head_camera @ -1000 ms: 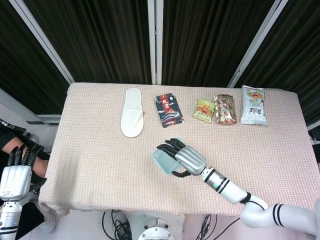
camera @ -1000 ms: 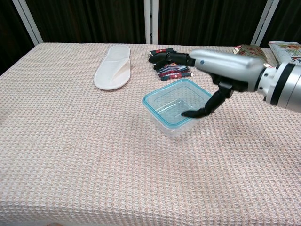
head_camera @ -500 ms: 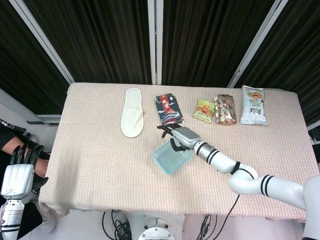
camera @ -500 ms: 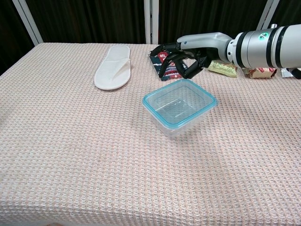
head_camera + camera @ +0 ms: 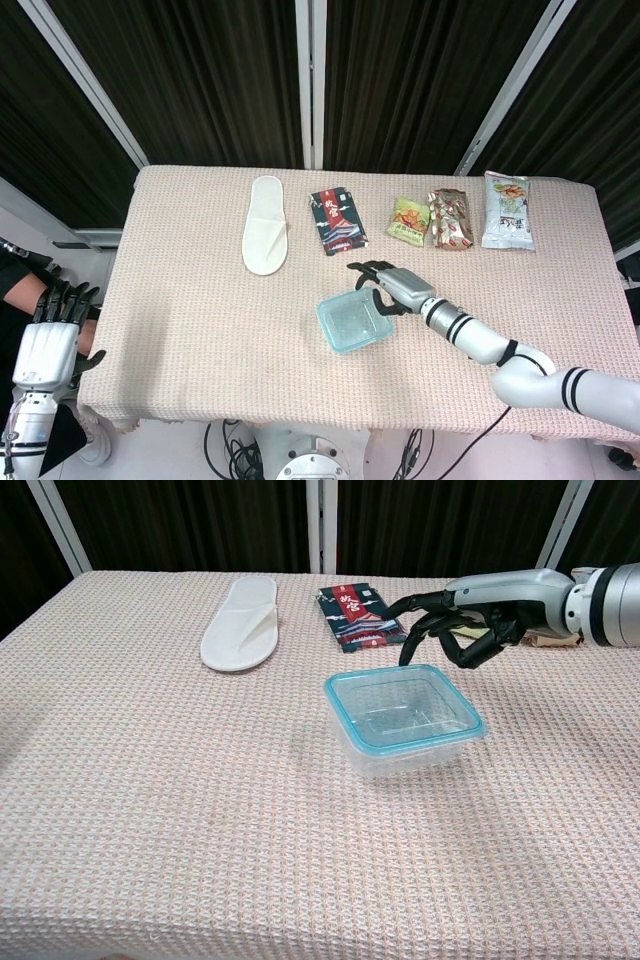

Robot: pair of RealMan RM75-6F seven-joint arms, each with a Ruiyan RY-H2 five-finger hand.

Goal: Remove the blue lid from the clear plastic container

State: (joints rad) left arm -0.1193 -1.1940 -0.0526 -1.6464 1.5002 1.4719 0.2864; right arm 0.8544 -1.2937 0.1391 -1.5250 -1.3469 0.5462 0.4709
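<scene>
The clear plastic container (image 5: 355,322) (image 5: 405,720) stands upright near the middle of the table, its blue-rimmed lid (image 5: 398,742) sitting on top. My right hand (image 5: 392,286) (image 5: 468,628) hovers at the container's far right corner. Its fingers are half curled and point down toward the far rim; they hold nothing, and I cannot tell whether a fingertip touches the rim. My left hand (image 5: 55,335) is off the table at the lower left of the head view, fingers extended and apart, holding nothing.
A white slipper (image 5: 265,237) (image 5: 240,633) lies at the far left. A dark packet (image 5: 336,220) (image 5: 358,615) lies just beyond the container. Three snack packets (image 5: 409,220) (image 5: 450,219) (image 5: 507,224) line the far right. The cloth-covered table (image 5: 200,330) has bare room on the left and front.
The container has slid to the right and turned squarer to the table edge. My right hand moved from behind the container to its far right corner. The left hand shifted slightly.
</scene>
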